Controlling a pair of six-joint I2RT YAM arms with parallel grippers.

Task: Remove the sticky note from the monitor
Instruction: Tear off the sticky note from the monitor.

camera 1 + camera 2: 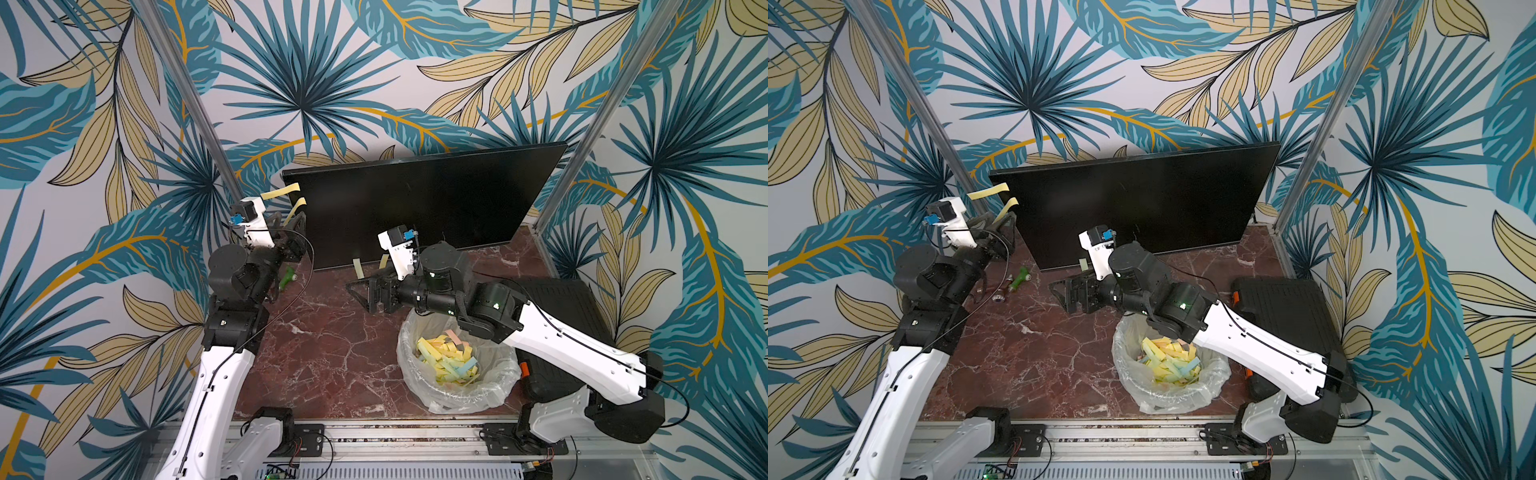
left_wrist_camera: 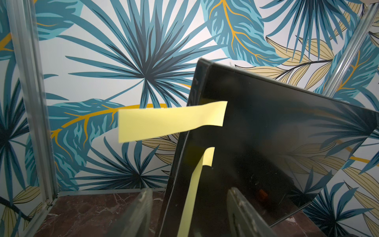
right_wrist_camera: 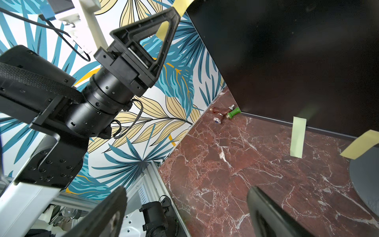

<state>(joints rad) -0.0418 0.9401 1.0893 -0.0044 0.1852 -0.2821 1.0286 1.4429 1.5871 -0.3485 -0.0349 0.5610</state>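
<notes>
**A:** Where does everything stand?

**B:** On the marble worktop (image 1: pixel 332 353) the monitor (image 1: pixel 424 199) stands at the back. The right tool (image 1: pixel 362 296) hovers high before its bottom edge, jaws spread, nothing in them. The left tool (image 2: pixel 189 191) is at the screen's left edge, jaws apart on either side of the sticky note (image 2: pixel 194 180), which hangs from that edge by its top end.

**A:** Touching the paper?

**B:** Hard to say from the wrist view. I see a gap on both sides, so I'd call it unpinched.

**A:** How will it handle?

**B:** I'd judge it featherlight, limp and easy to crease or tear, with only the glued end resisting. Take the free lower length flat between the pads (image 2: pixel 141 211), then peel away along the strip rather than jerk sideways. A second strip (image 2: pixel 170 123) juts out just above, so keep off it.
</notes>
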